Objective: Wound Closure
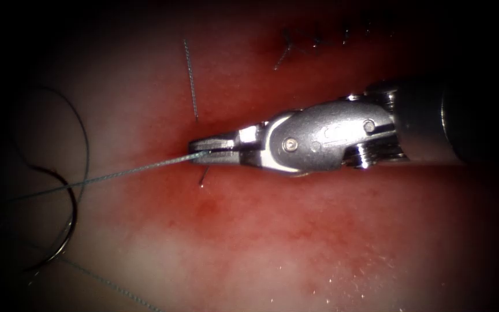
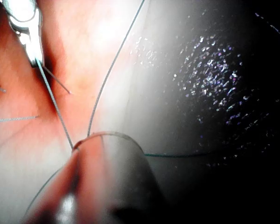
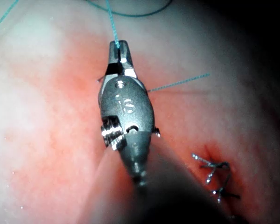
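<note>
Endoscope view: I see my right arm's silver wristed needle driver (image 1: 202, 148) coming in from the right, lying low over the pale, red-stained pork tissue (image 1: 272, 242).
Right tool: its jaws are closed on the thin teal-grey suture thread (image 1: 122, 172), gripped at the very tip.
Thread: from the jaw tip it runs taut toward the left and slightly down, crossing over the needle's curve.
Needle: the dark curved steel needle (image 1: 71, 219) lies free on the tissue at the far left, well apart from the right tool; neither tool holds it, and I cannot see any part of it in the tissue.
Loose thread: more dark thread loops above the needle, and a strand trails down and to the right below it.
Short pieces: one thin cut end of thread (image 1: 190, 78) stands above the jaw tip, the short dark stretch just below it is the held thread running from the jaws into the tissue.
Finished stitches: dark knotted stitches (image 1: 287, 46) sit along the cut, up and to the right.
Red fluid: a red wash (image 1: 215, 214) colours the tissue around and below the jaws.
Right wrist view: the same tool (image 3: 117, 51) is clamped on the teal thread (image 3: 111, 23); stitches (image 3: 217, 175) lie near the shaft.
Left wrist view: I cannot tell how the left tool's jaws stand; thread (image 2: 56, 105) runs from the right tool's tip (image 2: 37, 58) down to the blurred shaft.
</note>
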Controlling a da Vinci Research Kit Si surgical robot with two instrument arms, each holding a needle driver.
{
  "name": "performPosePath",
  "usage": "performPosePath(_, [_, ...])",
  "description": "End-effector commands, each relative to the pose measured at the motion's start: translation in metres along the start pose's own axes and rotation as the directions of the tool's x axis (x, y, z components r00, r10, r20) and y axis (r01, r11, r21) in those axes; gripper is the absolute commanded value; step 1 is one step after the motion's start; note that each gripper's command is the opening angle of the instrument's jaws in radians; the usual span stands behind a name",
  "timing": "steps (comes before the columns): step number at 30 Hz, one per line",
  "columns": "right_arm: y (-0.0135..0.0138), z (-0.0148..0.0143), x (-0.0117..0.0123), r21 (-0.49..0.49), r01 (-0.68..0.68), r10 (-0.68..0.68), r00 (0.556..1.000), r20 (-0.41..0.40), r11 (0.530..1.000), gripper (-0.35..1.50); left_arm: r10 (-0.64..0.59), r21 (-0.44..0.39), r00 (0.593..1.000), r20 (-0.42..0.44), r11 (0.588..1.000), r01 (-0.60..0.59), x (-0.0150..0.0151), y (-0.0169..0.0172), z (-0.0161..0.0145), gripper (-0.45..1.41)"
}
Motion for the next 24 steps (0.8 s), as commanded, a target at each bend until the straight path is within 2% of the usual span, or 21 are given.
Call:
performPosePath(1, [-0.0002, 0.0011, -0.0003, 0.0, -0.005, 0.005, 1.0, 0.0, 1.0, -0.35, 0.004, 0.003, 1.0, 0.003, 1.0, -0.004, 0.0002, 0.0007, 0.0012, -0.45])
performPosePath(3, [-0.0002, 0.0012, -0.0006, -0.002, -0.014, 0.014, 1.0, 0.002, 1.0, -0.35, 0.014, -0.002, 1.0, 0.02, 1.0, -0.014, 0.0002, 0.0013, 0.0024, -0.45])
performPosePath(6, [0.0001, 0.0012, -0.0016, -0.003, -0.037, 0.037, 0.999, 0.007, 0.999, -0.35, 0.03, -0.013, 0.999, -0.011, 0.999, -0.03, 0.0011, 0.0022, 0.005, -0.45])
performPosePath(9, [0.0004, 0.0012, -0.0021, -0.011, -0.053, 0.053, 0.998, 0.014, 0.999, -0.35, 0.033, -0.015, 0.999, -0.024, 0.999, -0.033, 0.0017, 0.0024, 0.0063, -0.45])
performPosePath(11, [0.0008, 0.0012, -0.0025, -0.017, -0.059, 0.059, 0.998, 0.018, 0.998, -0.01, 0.033, -0.011, 0.999, -0.041, 0.999, -0.033, 0.0023, 0.0026, 0.0079, -0.45])
performPosePath(13, [0.0012, 0.0012, -0.0027, -0.028, -0.066, 0.067, 0.997, 0.027, 0.997, 0.56, 0.04, -0.022, 0.998, -0.046, 0.999, -0.041, 0.0028, 0.0029, 0.0093, -0.45])
performPosePath(17, [0.0022, 0.0008, -0.0029, -0.07, -0.073, 0.076, 0.996, 0.046, 0.995, 1.09, 0.062, -0.052, 0.996, -0.064, 0.997, -0.065, 0.0037, 0.004, 0.0116, -0.45])
performPosePath(20, [0.0028, 0.0004, -0.0032, -0.089, -0.085, 0.089, 0.995, 0.039, 0.992, 1.25, 0.066, -0.067, 0.995, -0.075, 0.995, -0.071, 0.004, 0.0046, 0.0123, -0.45])
performPosePath(24, [0.0034, -0.0001, -0.0035, -0.101, -0.095, 0.099, 0.995, 0.034, 0.99, 1.26, 0.066, -0.072, 0.994, -0.083, 0.995, -0.072, 0.0043, 0.0047, 0.0124, -0.45])
